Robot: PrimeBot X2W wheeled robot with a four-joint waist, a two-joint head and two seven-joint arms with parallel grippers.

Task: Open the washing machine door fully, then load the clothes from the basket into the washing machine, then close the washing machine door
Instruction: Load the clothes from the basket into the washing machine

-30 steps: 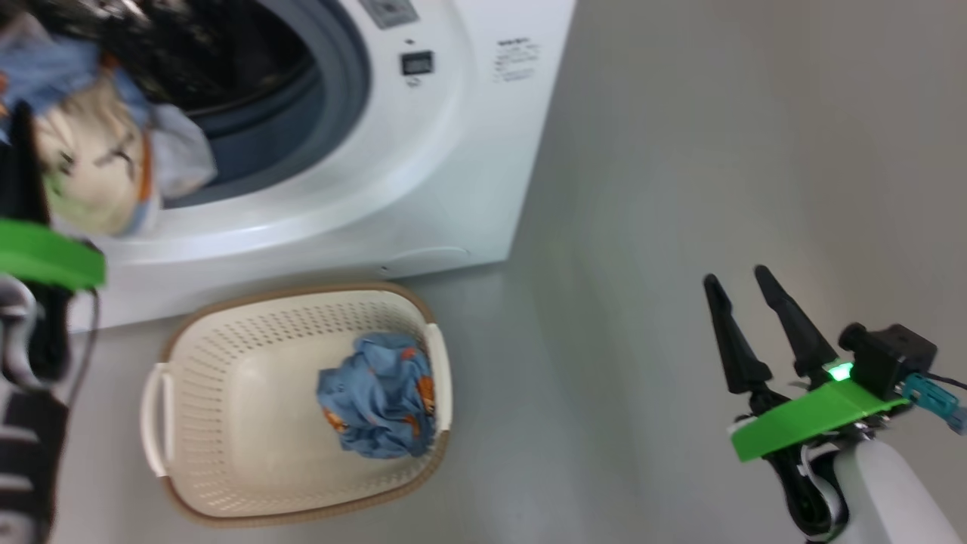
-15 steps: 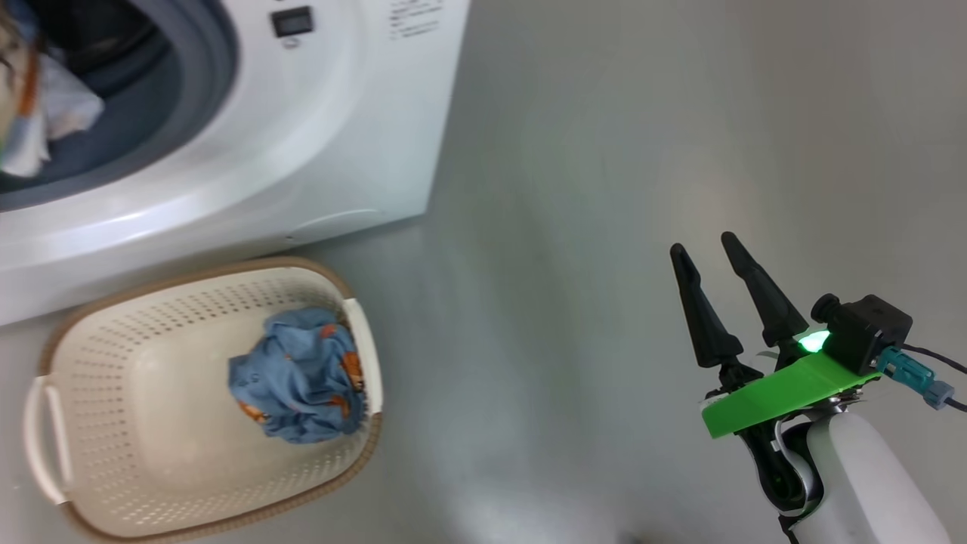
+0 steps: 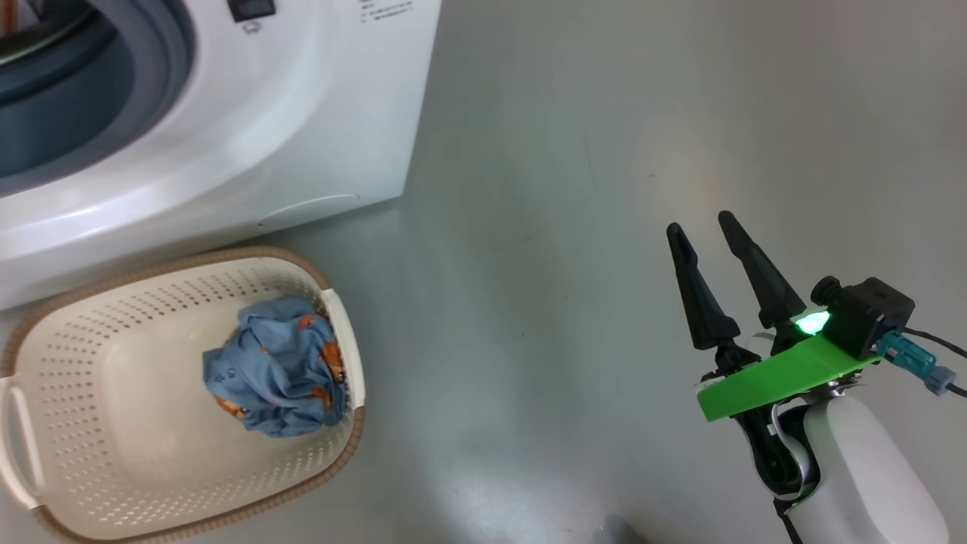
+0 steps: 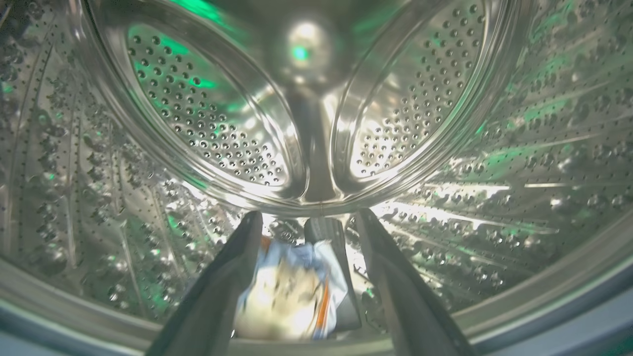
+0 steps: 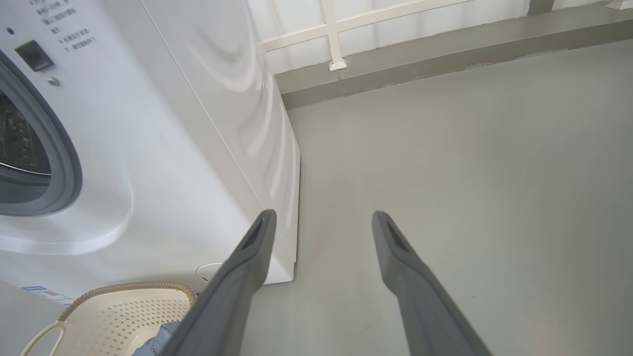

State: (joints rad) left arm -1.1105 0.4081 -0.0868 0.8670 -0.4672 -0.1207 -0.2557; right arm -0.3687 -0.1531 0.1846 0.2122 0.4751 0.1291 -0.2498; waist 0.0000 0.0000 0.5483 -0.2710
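Note:
The white washing machine (image 3: pixel 302 113) fills the upper left of the head view, its grey-blue gasket (image 3: pixel 162 91) at the edge; its door is out of view. Below it stands the cream basket (image 3: pixel 91 393) with one crumpled light-blue garment (image 3: pixel 276 366) in its right half. In the left wrist view my left gripper (image 4: pixel 307 217) is inside the steel drum (image 4: pixel 198 123), fingers wide apart. A blue and cream garment (image 4: pixel 292 296) lies loose low between them. My right gripper (image 3: pixel 699 221) stands open over bare floor, right of the basket, with nothing in it.
Grey floor (image 3: pixel 566 189) stretches to the right of the machine and the basket. In the right wrist view, a white railing (image 5: pixel 336 34) and a low step run along the far wall behind the machine (image 5: pixel 173 148). The basket (image 5: pixel 123 306) shows at that view's lower left.
The head camera has swung right, so machine and basket sit further left. The garment held at the drum's mouth and the left arm have left that view. My right gripper stays open.

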